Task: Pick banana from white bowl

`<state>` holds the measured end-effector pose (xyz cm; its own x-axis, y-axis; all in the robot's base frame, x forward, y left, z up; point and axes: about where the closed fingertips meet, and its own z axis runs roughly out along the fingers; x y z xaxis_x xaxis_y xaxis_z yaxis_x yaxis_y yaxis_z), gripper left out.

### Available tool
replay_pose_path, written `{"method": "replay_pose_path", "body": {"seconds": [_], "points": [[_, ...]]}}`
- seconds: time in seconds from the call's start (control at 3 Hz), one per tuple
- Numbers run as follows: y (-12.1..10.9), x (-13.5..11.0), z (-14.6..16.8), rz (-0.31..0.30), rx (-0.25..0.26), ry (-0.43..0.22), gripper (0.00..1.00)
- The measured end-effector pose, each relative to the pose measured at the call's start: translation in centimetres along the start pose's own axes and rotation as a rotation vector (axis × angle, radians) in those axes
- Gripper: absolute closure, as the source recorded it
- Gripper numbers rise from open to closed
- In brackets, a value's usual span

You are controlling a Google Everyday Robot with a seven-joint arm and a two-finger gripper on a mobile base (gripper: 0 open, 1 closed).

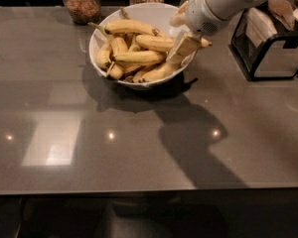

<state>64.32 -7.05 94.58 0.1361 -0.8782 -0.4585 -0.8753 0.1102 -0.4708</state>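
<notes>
The white bowl (164,15) stands at the back middle of the dark table and holds several yellow bananas. The longest, nearly straight banana (156,42) lies across the top right of the pile, and its dark tip pokes out past the bowl's right rim. My gripper (183,37) comes in from the upper right on a white arm. It sits at the bowl's right rim, right over that banana's right end, and covers part of it.
Two glass jars with brown contents (82,3) stand behind the bowl. A black wire rack holding paper goods (268,43) stands at the right. The grey table (139,148) stretches toward the front edge.
</notes>
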Motion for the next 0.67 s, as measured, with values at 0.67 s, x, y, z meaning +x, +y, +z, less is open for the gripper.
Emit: {"method": "replay_pose_path", "body": {"seconds": [0.67], "points": [[0.22, 0.6, 1.57, 0.002, -0.023, 0.042, 0.68]]}}
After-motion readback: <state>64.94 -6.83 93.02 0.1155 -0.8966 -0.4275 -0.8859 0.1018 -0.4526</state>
